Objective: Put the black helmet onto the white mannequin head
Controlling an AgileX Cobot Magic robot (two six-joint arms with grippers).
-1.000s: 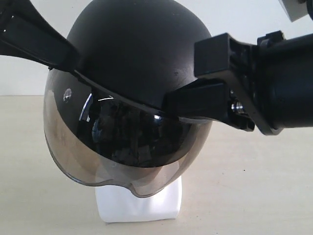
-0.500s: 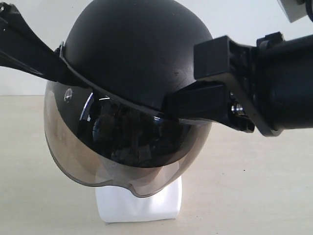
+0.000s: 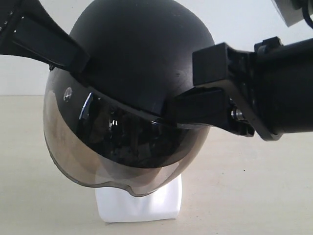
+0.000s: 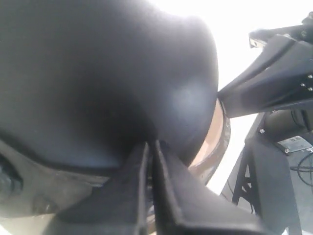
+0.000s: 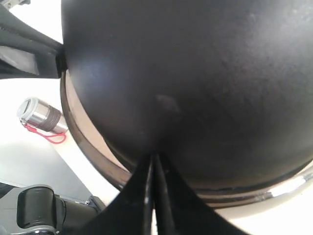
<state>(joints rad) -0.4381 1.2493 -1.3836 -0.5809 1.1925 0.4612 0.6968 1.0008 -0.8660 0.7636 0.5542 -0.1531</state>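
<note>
Two grippers are on this one, and nearest the outside camera is the right gripper (image 3: 172,105), big in the frame and reaching in from the right. Its jaws are pressed almost together, pinched on the lower rim of the black helmet (image 3: 137,54). The wrist camera agrees: the right gripper's fingertips (image 5: 154,157) meet right at the shell's edge.

The helmet hangs between the two arms. Its smoky visor (image 3: 107,147) faces the outside camera and its brim slopes down from the left side to the right. So it is tilted, not level.

On the far side, the left gripper (image 3: 73,61) comes in from the upper left. It is closed too, nipping the rim, with the two fingers (image 4: 139,171) tight side by side. Neither arm has a reach advantage, since both have hold and the shell lies straight ahead of each.

Now the shell as a cup. The white mannequin head (image 3: 142,208) is inside it, directly underneath. Only the squarish base shows below the visor, and the tint hides the face. I judge the helmet largely down over the head. What's left, I'd say, is levelling that slope, settling it straight down and letting go.

Behind lie the pale table (image 3: 254,186) and, off to one side, a small metal canister (image 5: 39,115) with a red cord.
</note>
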